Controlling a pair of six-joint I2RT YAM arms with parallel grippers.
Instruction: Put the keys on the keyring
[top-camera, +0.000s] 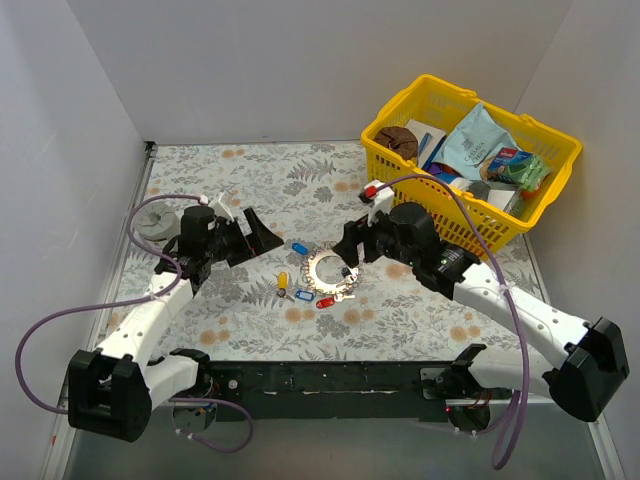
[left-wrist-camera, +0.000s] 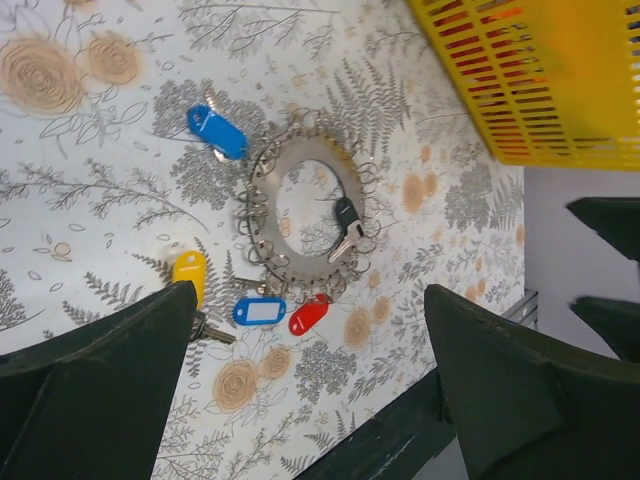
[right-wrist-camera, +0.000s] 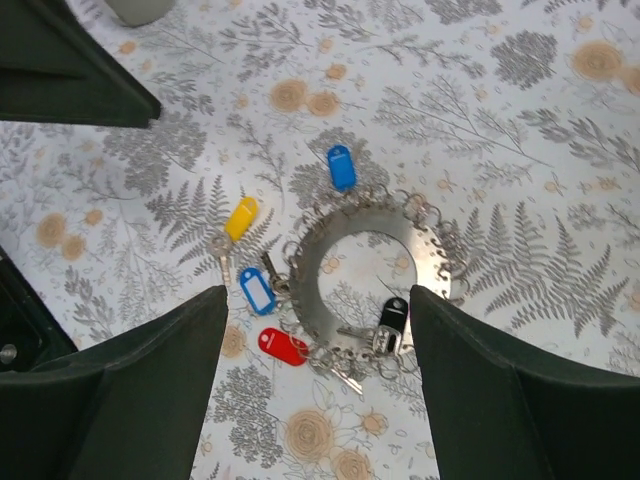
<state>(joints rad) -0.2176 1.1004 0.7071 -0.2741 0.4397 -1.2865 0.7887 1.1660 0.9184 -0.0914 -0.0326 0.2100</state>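
Left jaws and right jaws alike stand wide apart and empty above the tabletop (top-camera: 260, 170). The keyring (right-wrist-camera: 430, 262) lies flat just ahead of the right jaws, centred between them, with the blue key (right-wrist-camera: 341, 167), yellow key (right-wrist-camera: 241, 217) and red key (right-wrist-camera: 282, 346) at its rim (whether any is hooked on, I cannot tell). It seems best to pinch one coloured head squarely from above while the other jaws pin the ring.

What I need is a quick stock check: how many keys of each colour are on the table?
Blue keys: 2
Yellow key: 1
Red key: 1
Black key: 1
Total: 5
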